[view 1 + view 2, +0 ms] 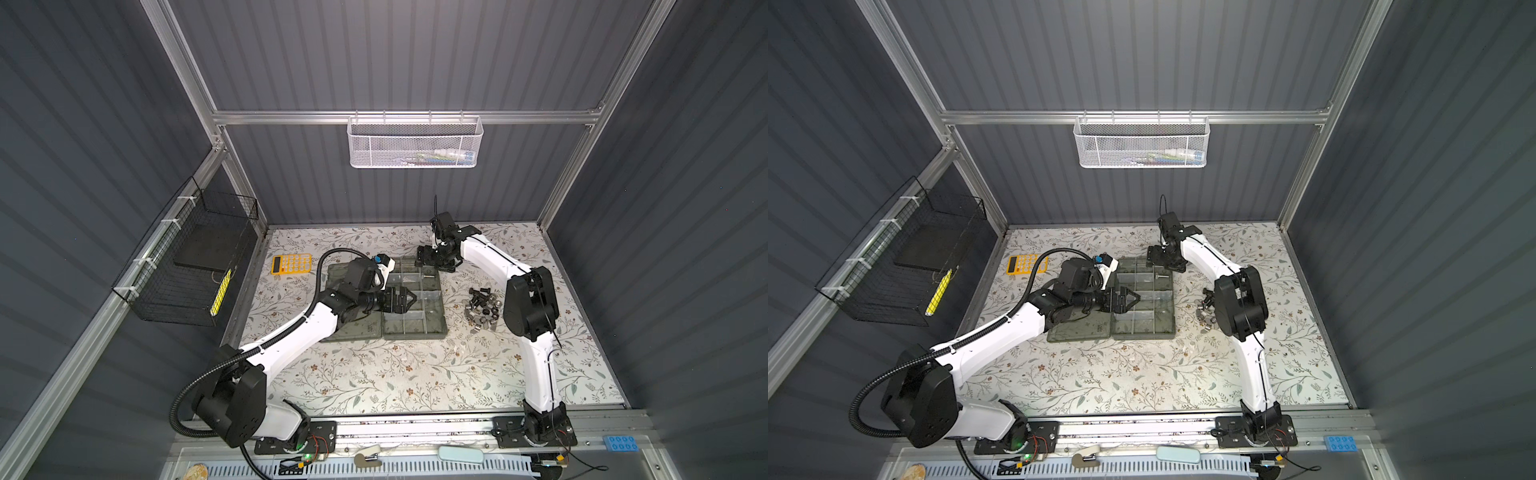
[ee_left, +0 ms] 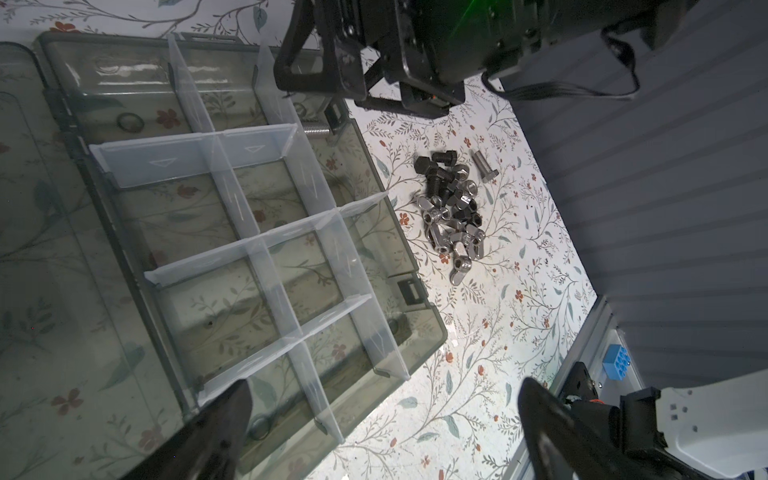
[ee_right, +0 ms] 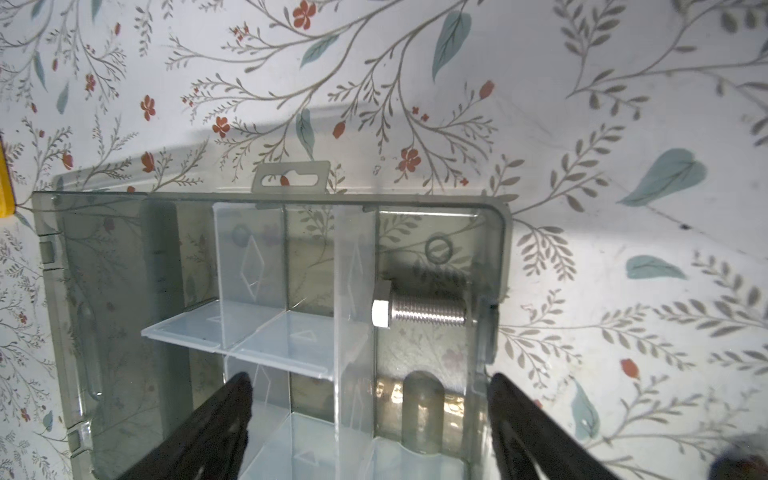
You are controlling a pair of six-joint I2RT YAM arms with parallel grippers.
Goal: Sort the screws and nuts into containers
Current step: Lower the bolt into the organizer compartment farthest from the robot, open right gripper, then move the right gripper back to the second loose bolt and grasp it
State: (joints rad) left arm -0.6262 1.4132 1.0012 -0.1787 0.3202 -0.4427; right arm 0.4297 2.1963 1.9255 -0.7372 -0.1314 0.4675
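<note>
Right wrist: silver screw [image 3: 419,312] in corner container [image 3: 415,237]; right hand [image 3: 370,380] spread wide, empty.

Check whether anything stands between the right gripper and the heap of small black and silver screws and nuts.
Nothing visible does. The open right gripper hovers over the far corner cell of the translucent grey-green plastic organizer case; only bare floral tablecloth lies between that corner and the heap of screws and nuts.

On the worktop [image 1: 395,374] the organizer case [image 1: 415,336] sits centrally, its opened lid [image 1: 359,331] flat against its left side. A lone screw [image 3: 419,311] lies in the far right cell [image 3: 415,232]. Loose screws [image 2: 436,166] and nuts [image 2: 457,274] lie heaped just right of the case. A calculator [image 1: 291,263] lies behind and left of the lid.
</note>
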